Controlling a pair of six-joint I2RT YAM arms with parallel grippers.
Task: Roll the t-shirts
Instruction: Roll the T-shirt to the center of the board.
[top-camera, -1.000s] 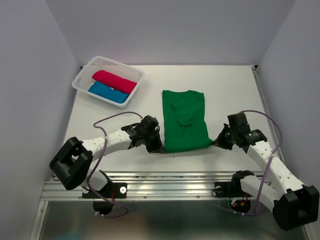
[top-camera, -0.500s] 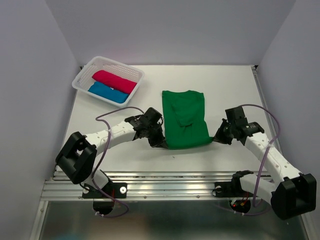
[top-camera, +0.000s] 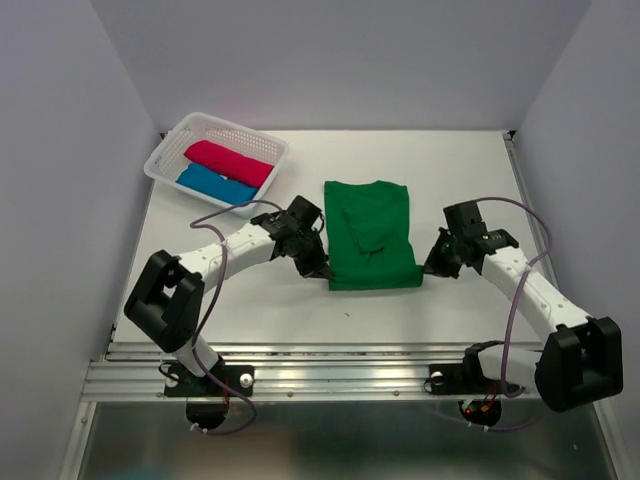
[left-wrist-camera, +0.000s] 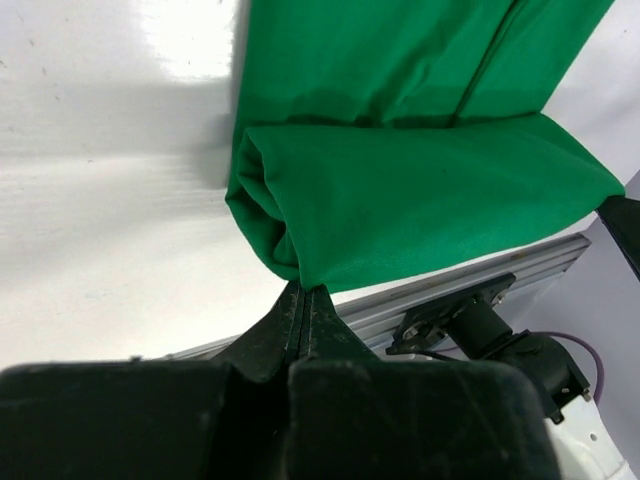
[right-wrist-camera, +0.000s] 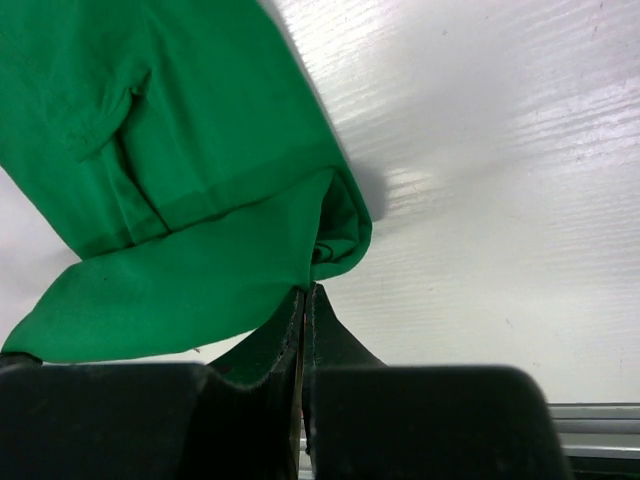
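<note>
**A:** Where does the green t-shirt (top-camera: 372, 232) lie?

**B:** Middle of the white counter (top-camera: 460, 165), between the two arms. It is folded into a long strip running away from the bases. The near end is turned over on itself into a thick doubled lip.

**A:** Left jaws?

**B:** Pressed together, clamped on the left corner of that lip. In the left wrist view the green cloth (left-wrist-camera: 420, 200) comes straight out of the closed tips. The folded edge bulges round at the side, and there is a shadow on the counter beside it.

**A:** Right jaws?

**B:** Also together, pinching the right corner of the same lip. In the right wrist view the cloth (right-wrist-camera: 200, 200) curls over just above the tips. The rest of the strip lies flat beyond.

**A:** How do the arms stand?

**B:** Left arm (top-camera: 235, 248) and right arm (top-camera: 515, 280) both reach inward, low over the counter, their wrists level with the shirt's near edge.

**A:** The other shirts?

**B:** The crimson-pink t-shirt (top-camera: 228, 163) and the blue t-shirt (top-camera: 213, 184) are each a tight roll. They lie side by side, touching, in the white lattice basket (top-camera: 168, 150) at the far left corner, pink on the far side. They are well apart from the green one.
</note>
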